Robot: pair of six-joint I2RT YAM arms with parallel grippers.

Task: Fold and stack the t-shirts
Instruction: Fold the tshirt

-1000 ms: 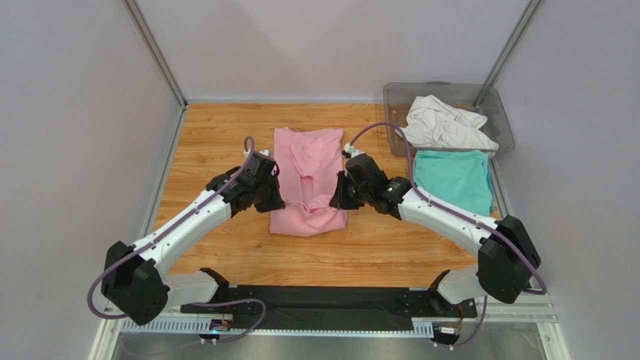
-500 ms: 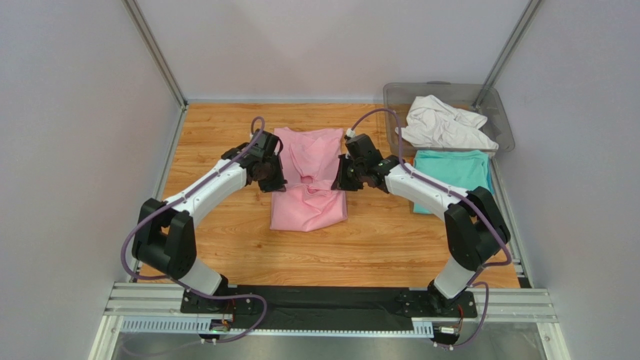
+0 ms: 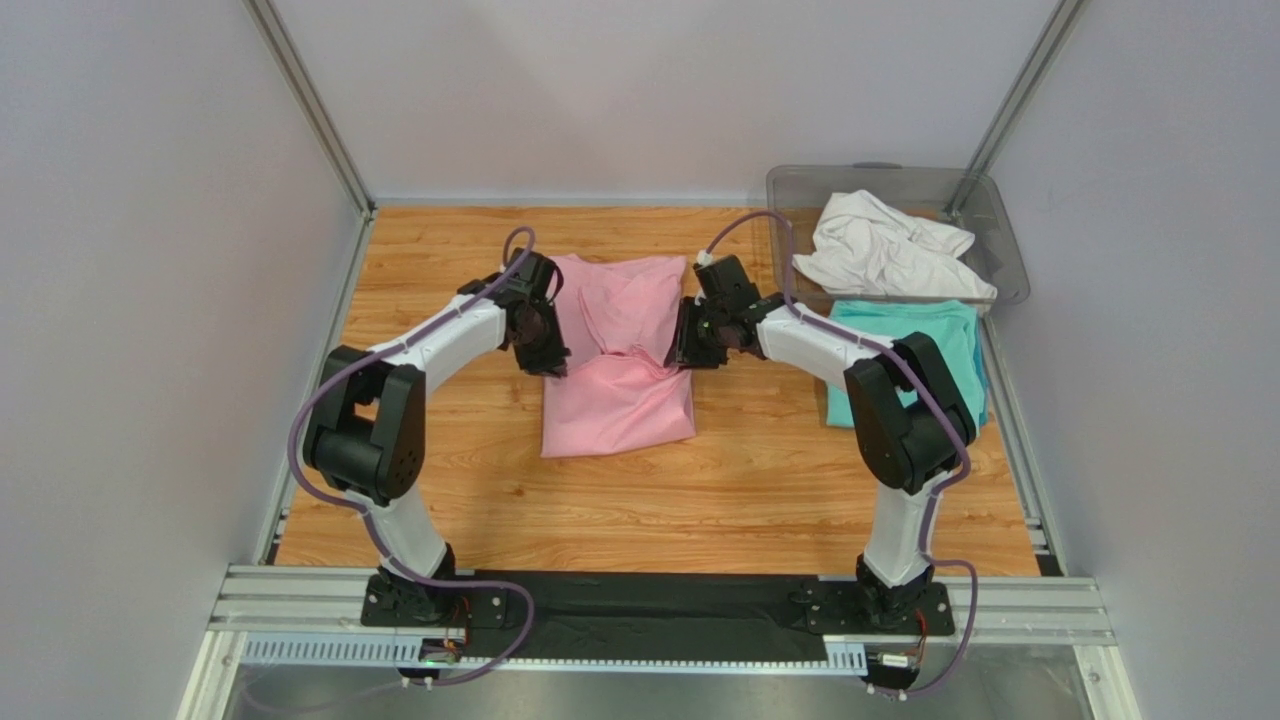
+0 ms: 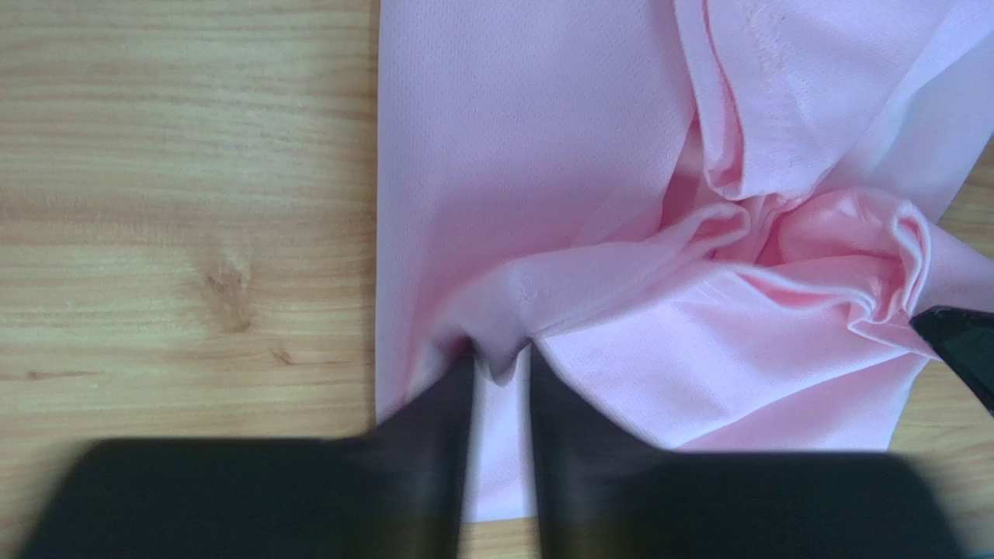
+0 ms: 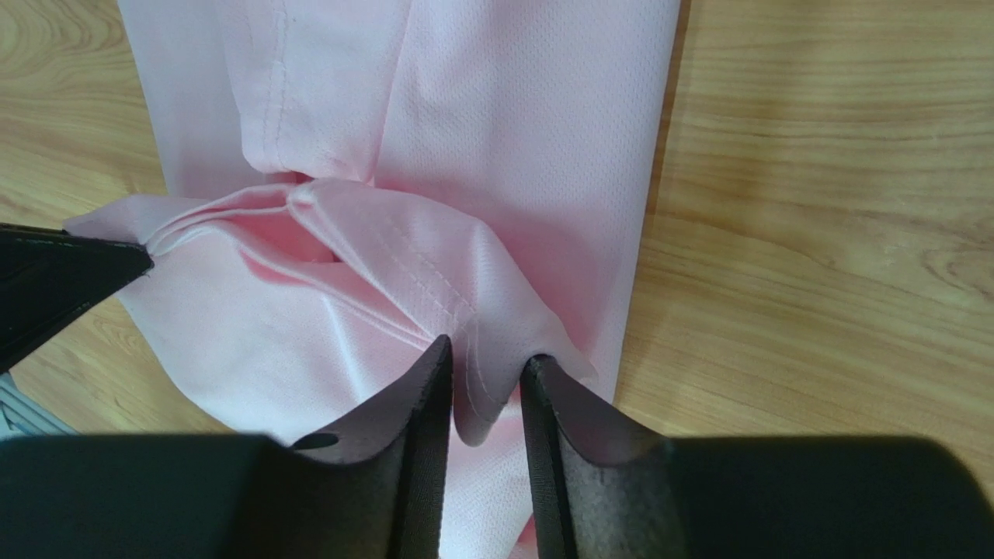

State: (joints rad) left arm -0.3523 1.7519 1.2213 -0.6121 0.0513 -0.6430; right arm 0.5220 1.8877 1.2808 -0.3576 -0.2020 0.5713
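Observation:
The light pink t-shirt [image 3: 616, 360] lies at the table's middle, its near part doubled over toward the far end. My left gripper [image 3: 544, 357] is opening on the pink shirt's left edge [image 4: 499, 355]. My right gripper [image 3: 684, 348] is opening on its right edge [image 5: 484, 379]. Both are letting go of the folded hem a little above the lower layer. The teal t-shirt [image 3: 917, 353] lies folded flat at the right. The white t-shirt [image 3: 887, 248] sits crumpled in the bin.
A clear grey plastic bin [image 3: 796, 188] stands at the far right corner. Metal frame posts and grey walls close in the table. Bare wood shows at the left [image 3: 421, 300] and near side [image 3: 676, 510].
Both grippers have carried the pink shirt's near hem away from the arm bases toward the far end, folding the shirt over itself. Both arms have stretched farther out.

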